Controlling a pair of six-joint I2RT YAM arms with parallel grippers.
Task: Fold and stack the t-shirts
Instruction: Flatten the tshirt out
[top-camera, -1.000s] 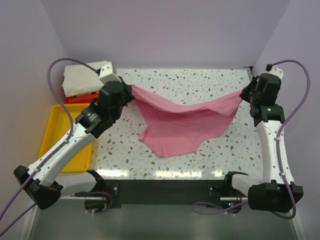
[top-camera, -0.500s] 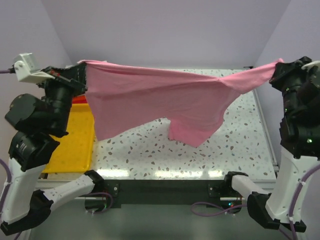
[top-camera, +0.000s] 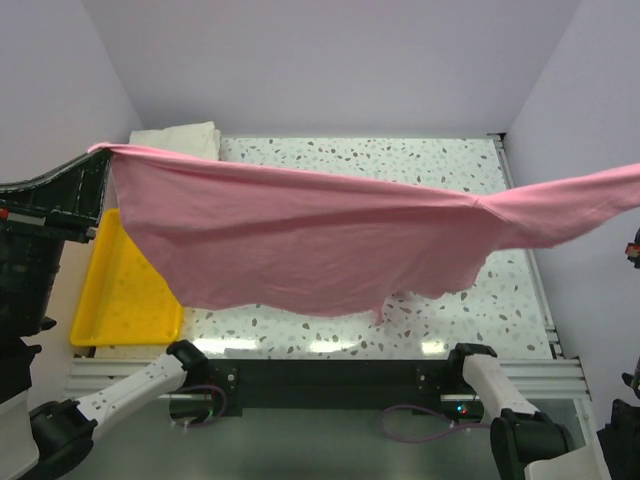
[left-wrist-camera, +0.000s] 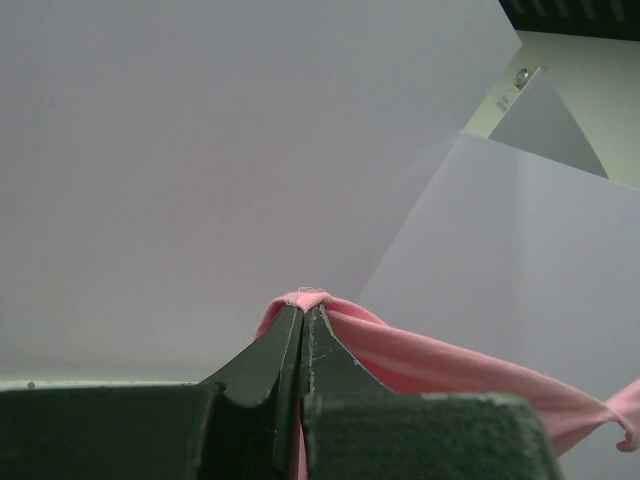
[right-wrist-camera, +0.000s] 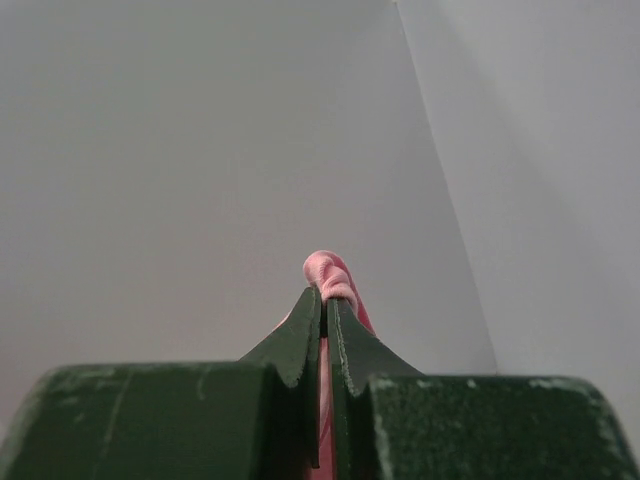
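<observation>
Two grips I'm watching | left gripper (left-wrist-camera: 302, 315) is clamping tight on one end of the pink t-shirt (top-camera: 300, 240) | shirt is hanging spread above the table (top-camera: 400, 160) | right gripper (right-wrist-camera: 325, 297) is pinching the other end

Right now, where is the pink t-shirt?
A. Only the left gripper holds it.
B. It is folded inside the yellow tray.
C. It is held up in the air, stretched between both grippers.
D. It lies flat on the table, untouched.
C: the pink t-shirt hangs spread above the table, one end pinched in the left gripper and the other in the right gripper.
</observation>
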